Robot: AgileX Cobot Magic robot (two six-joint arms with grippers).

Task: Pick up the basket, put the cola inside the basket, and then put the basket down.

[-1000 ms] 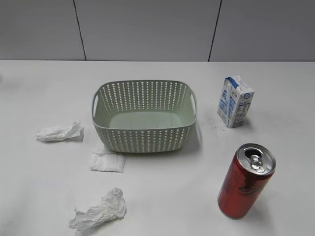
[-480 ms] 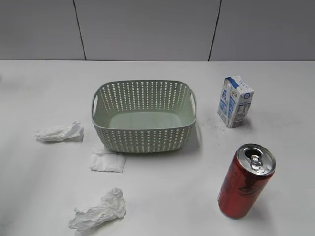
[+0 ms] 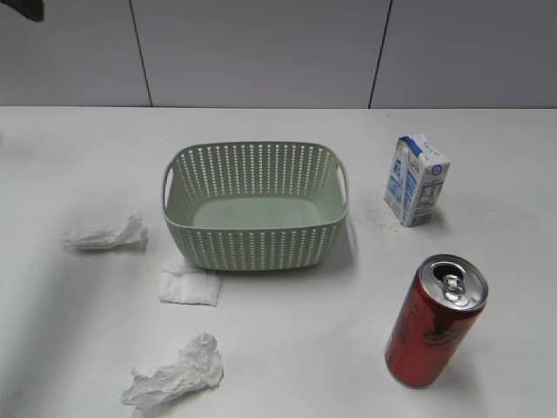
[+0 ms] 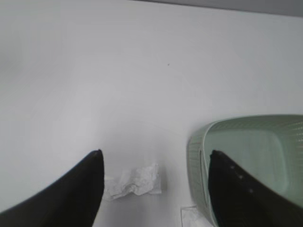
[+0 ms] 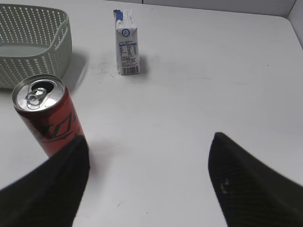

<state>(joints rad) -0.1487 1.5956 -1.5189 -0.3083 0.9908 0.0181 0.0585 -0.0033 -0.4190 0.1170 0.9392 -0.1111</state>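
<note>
The pale green basket (image 3: 254,205) stands empty and upright at the table's middle. The red cola (image 3: 435,322) stands upright at the front right, apart from it. My left gripper (image 4: 155,158) is open and empty, high above the table left of the basket's left end (image 4: 196,161); its right finger (image 4: 236,189) overlaps the basket in that view. My right gripper (image 5: 149,139) is open and empty, just right of the cola (image 5: 45,111), with its left finger (image 5: 57,184) in front of the can's base. The basket also shows in the right wrist view (image 5: 33,47).
A blue-and-white milk carton (image 3: 416,180) stands right of the basket, also in the right wrist view (image 5: 127,47). Three crumpled tissues lie left and front-left of the basket (image 3: 104,233) (image 3: 190,286) (image 3: 174,373); one lies between the left fingers (image 4: 135,180). A dark arm part (image 3: 22,9) is at the top-left corner.
A dark arm part has come into the top-left corner of the exterior view, and a shadow has spread over the table's left. Basket, cola and carton have not moved.
</note>
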